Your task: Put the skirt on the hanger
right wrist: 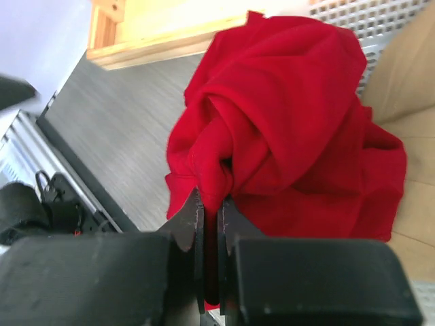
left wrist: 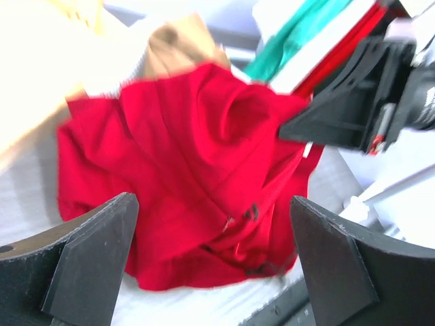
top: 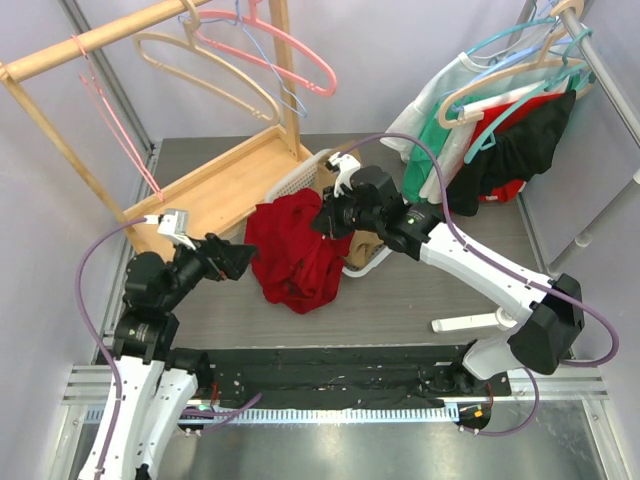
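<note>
One red skirt (top: 295, 255) | right fingers (right wrist: 200, 214) clamped on it | left fingers (top: 238, 258) spread wide, empty

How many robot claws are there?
2. The left claw is open beside the red skirt; the right claw pinches the skirt's top. None seem hidden.

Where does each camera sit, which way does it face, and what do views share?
Top external: above and behind the bases, looking down on the grey table; shows both arms, left gripper open, right gripper shut on the crumpled red fabric skirt.
Left wrist: on the left arm, facing the skirt between its own spread fingers.
Right wrist: on the right arm, looking along its closed fingers pinching a skirt fold.
Shared: all three see the skirt; left wrist also catches the right gripper.
</note>
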You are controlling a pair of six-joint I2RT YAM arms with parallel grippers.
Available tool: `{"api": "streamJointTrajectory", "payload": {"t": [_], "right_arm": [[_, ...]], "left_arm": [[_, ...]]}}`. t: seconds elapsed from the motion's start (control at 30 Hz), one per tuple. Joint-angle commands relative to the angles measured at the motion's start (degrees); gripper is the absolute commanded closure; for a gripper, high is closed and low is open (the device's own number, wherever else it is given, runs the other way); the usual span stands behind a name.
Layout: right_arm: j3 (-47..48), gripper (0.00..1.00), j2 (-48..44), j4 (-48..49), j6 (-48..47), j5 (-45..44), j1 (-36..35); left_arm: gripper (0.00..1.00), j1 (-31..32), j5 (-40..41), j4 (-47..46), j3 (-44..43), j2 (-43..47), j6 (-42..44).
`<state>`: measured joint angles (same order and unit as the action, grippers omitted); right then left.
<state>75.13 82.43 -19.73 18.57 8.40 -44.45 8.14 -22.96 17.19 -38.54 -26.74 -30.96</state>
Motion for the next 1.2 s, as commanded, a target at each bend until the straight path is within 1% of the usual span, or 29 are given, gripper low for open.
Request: {"api": "streamJointTrajectory", "payload": {"t": [0.0,0.1,0.17,0.27,0.3,0.37,0.4,0.43,0.47,0.5,0.53,0.6,0.63,0.67,0.73,0.77,0.9,1.0,1.07,1.1,1.17], "right_arm": [[1.0,0.98,-0.5,4.5,3.7,-6.0,0.2],[2.9,0.94,1.4,4.3,5.1,-7.5,0.6],[4.1,0.93,2.8,4.2,5.3,-8.1,0.7],[6.9,0.93,5.4,4.0,5.2,-8.1,1.0],[8.4,0.93,6.0,3.8,5.3,-7.8,1.0],[9.7,0.93,7.2,3.2,5.3,-6.7,0.9],[10.3,0.93,7.5,2.9,5.3,-6.5,1.0],[10.5,0.93,7.7,2.6,5.3,-6.3,1.1],[10.7,0.93,7.8,2.4,5.3,-5.8,1.1],[11.0,0.92,7.8,2.1,5.3,-5.4,1.1],[11.0,0.92,7.8,1.8,5.5,-5.2,1.1],[11.2,0.92,7.8,1.3,5.5,-4.4,1.1],[11.3,0.92,7.9,1.1,5.6,-4.3,1.1],[11.2,0.92,7.7,0.9,5.6,-4.2,1.2],[11.0,0.92,7.8,0.6,5.5,-4.2,1.2],[10.9,0.92,7.7,0.5,5.6,-4.3,1.2],[10.1,0.91,7.6,0.0,5.7,-4.1,1.2],[9.7,0.9,7.4,0.0,5.9,-3.7,1.2],[9.3,0.9,7.2,0.0,5.8,-3.2,1.2],[9.2,0.89,7.3,-0.2,5.9,-3.0,1.2],[9.2,0.88,7.3,-0.5,5.5,-2.4,1.2]], "left_arm": [[0.05,0.1,-6.6,-4.8,3.9,-2.9,-3.3],[0.09,0.6,-7.0,-5.3,5.4,-5.6,-3.6],[0.12,2.0,-6.7,-5.9,6.1,-7.4,-3.3],[0.14,6.0,-4.2,-6.6,6.6,-10.1,-1.9],[0.14,8.8,-3.0,-7.0,6.4,-11.0,-1.6],[0.16,11.8,0.5,-7.2,5.0,-14.3,-0.9],[0.17,14.8,1.8,-7.2,4.4,-15.8,-0.6],[0.19,16.3,4.7,-7.2,3.3,-17.1,-0.3],[0.2,17.7,6.2,-7.1,2.9,-20.1,0.1],[0.21,20.8,8.0,-7.2,2.5,-21.3,0.9],[0.22,22.4,12.8,-7.2,2.1,-22.6,1.6],[0.25,26.3,19.1,-6.9,0.9,-26.2,3.0],[0.33,27.0,22.5,-6.4,0.4,-27.2,3.0],[0.36,27.5,29.1,-5.9,-0.5,-28.4,3.0],[0.44,27.8,33.8,-5.0,-1.0,-28.5,3.0],[0.46,27.8,37.4,-4.6,-1.5,-28.3,3.3],[0.48,27.9,40.5,-4.4,-1.6,-25.3,4.9],[0.46,27.9,39.6,-6.8,-0.2,-25.0,5.2],[0.48,27.9,38.6,-8.7,0.0,-26.3,5.0],[0.54,27.9,38.2,-9.0,-0.1,-27.0,4.9],[0.6,27.9,37.6,-10.2,-0.6,-28.7,5.1]]}}
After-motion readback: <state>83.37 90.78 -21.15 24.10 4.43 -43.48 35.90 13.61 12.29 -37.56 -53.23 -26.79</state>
